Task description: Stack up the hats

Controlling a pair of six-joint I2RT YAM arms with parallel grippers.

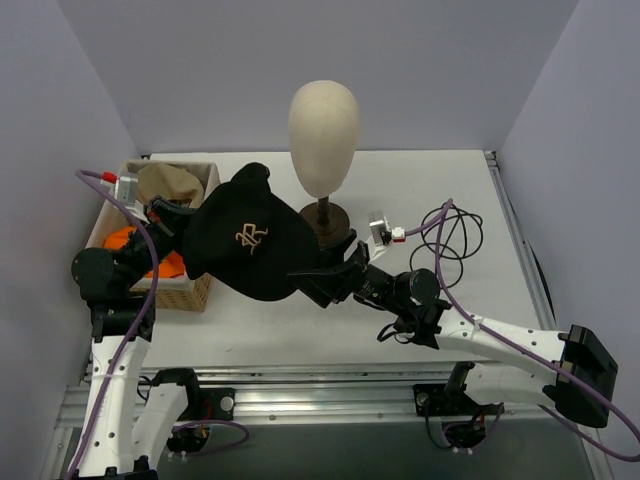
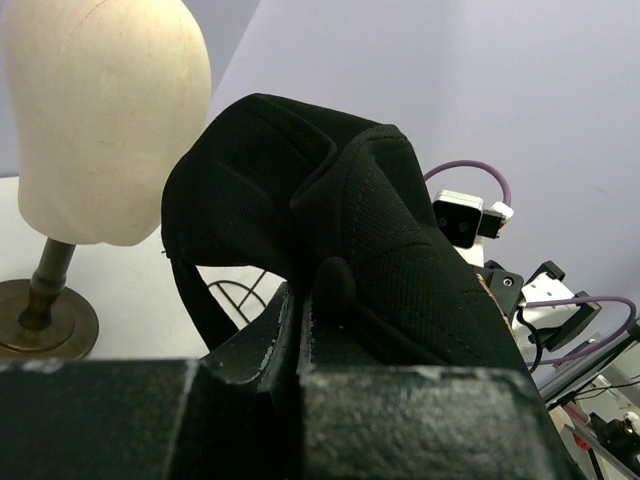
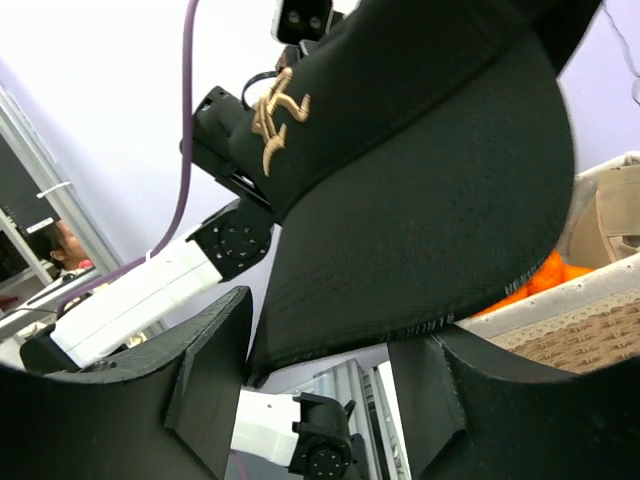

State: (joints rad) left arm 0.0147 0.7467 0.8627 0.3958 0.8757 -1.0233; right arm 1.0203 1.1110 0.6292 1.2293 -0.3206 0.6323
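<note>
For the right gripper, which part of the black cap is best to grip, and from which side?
The black cap: take its brim edge, from the robot's right. It is flat, looks stiff and points toward the right gripper, whose open jaws flank it. The left gripper pinches the opposite side.

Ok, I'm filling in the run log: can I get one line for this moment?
left fingers: shut on black cap | right fingers: open around brim | orange hat, tan cap: in basket

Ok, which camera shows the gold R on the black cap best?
Right wrist: the gold embroidered R on the black fabric cap is large and close, though tilted. Top external shows it small. Left wrist shows only the cap's plain black fabric.
</note>
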